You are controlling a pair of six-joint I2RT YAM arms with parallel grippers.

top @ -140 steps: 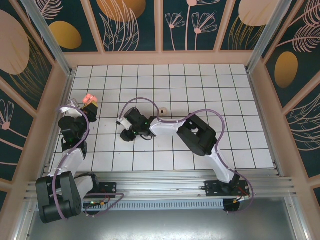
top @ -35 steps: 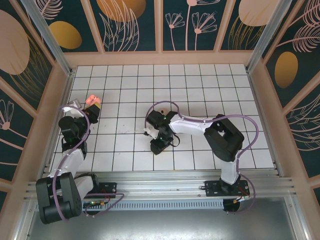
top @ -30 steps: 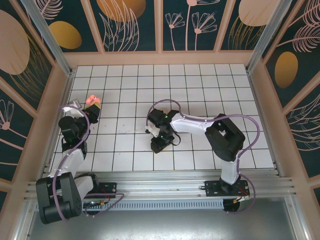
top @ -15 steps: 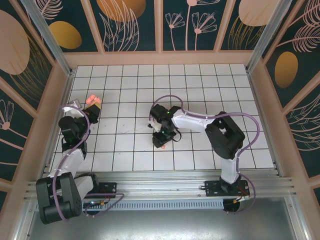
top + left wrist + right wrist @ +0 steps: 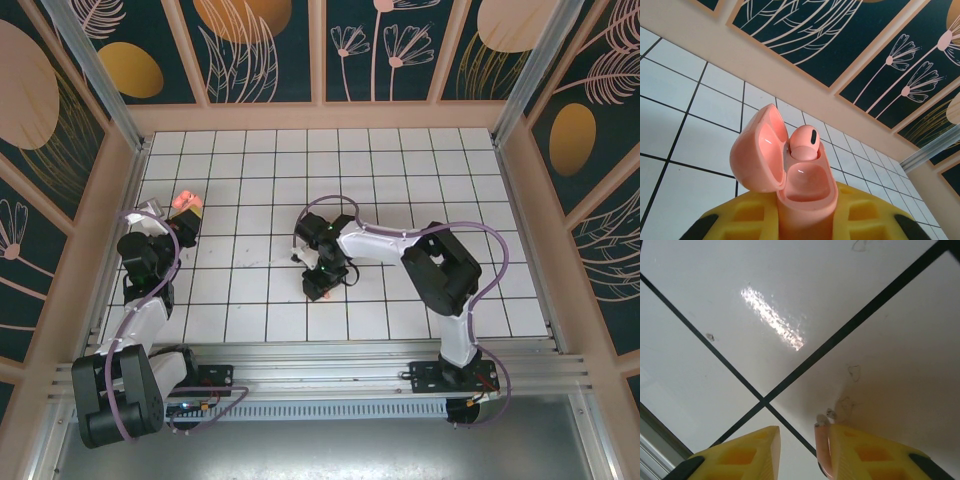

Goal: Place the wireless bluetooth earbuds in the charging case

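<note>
Grips open pink charging case (image 5: 805,187), one earbud (image 5: 803,143) inside, in left hand (image 5: 805,223); rests second earbud (image 5: 822,451) against one finger (image 5: 867,452) of half-open right hand (image 5: 802,441).

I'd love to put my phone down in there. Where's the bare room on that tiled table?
Roomiest: the tiles between the two arms, and the rows along the back wall. Crowded: the left edge, where the left tool holds the open charging case, and mid-table around the right tool.
</note>
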